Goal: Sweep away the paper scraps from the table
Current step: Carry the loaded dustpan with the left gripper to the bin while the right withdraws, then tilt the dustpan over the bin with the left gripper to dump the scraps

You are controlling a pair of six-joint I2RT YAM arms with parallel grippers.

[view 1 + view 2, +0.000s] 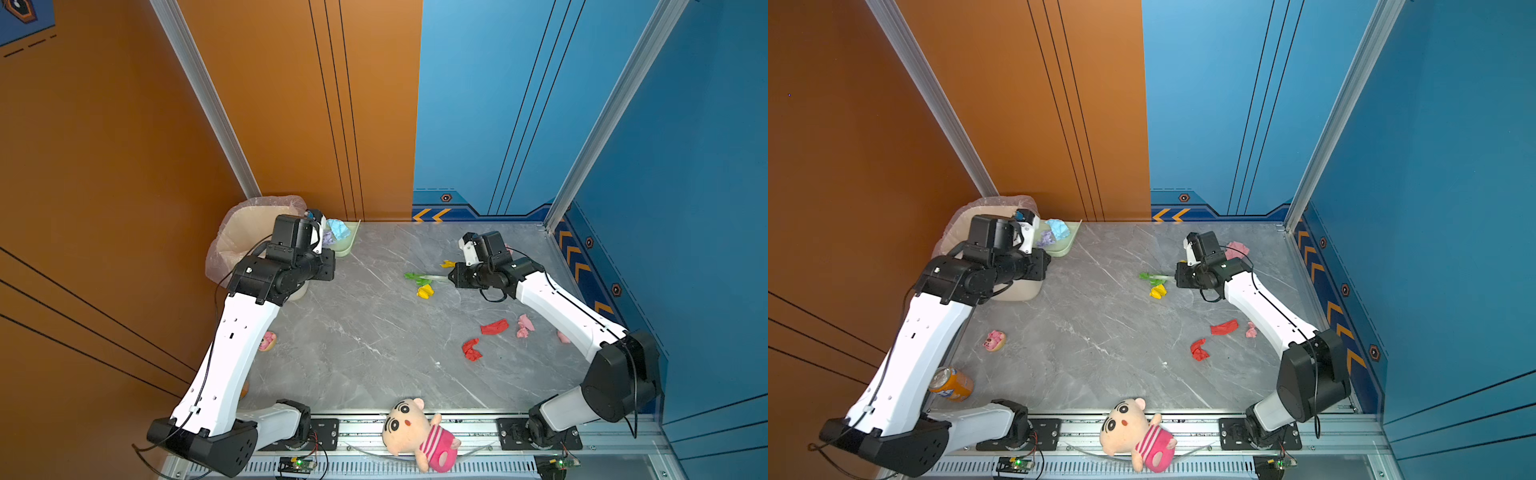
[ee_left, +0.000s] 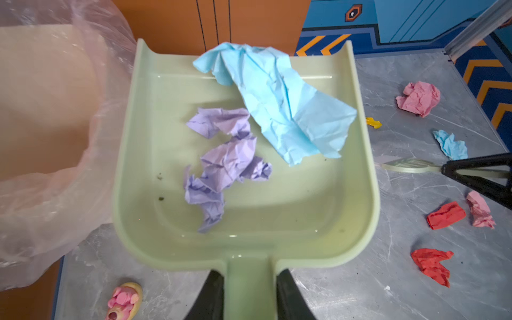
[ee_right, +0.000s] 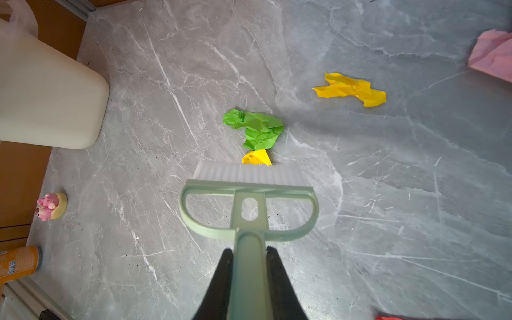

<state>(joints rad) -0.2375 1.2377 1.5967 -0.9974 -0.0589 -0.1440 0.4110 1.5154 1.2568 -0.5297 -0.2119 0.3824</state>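
Note:
My left gripper (image 2: 249, 274) is shut on the handle of the pale green dustpan (image 2: 304, 221), which is held up at the table's (image 1: 374, 340) back left beside the bin. A light blue scrap (image 2: 277, 102) and lilac scraps (image 2: 227, 160) lie in the pan. My right gripper (image 3: 248, 250) is shut on the handle of the green brush (image 3: 249, 188). The brush's white bristles hover near a yellow scrap (image 3: 256, 158) next to a green scrap (image 3: 257, 127). Another yellow scrap (image 3: 352, 88) lies apart. Two red scraps (image 1: 494, 326) and a pink scrap (image 1: 524, 326) lie under my right arm.
A cream bin with a pinkish liner (image 1: 249, 237) stands at the back left corner. A small pink toy (image 1: 994, 340) and an orange can (image 1: 953, 384) lie by my left arm. The plush doll (image 1: 415, 432) rests on the front rail. Another pink scrap (image 1: 1237, 249) lies behind my right wrist.

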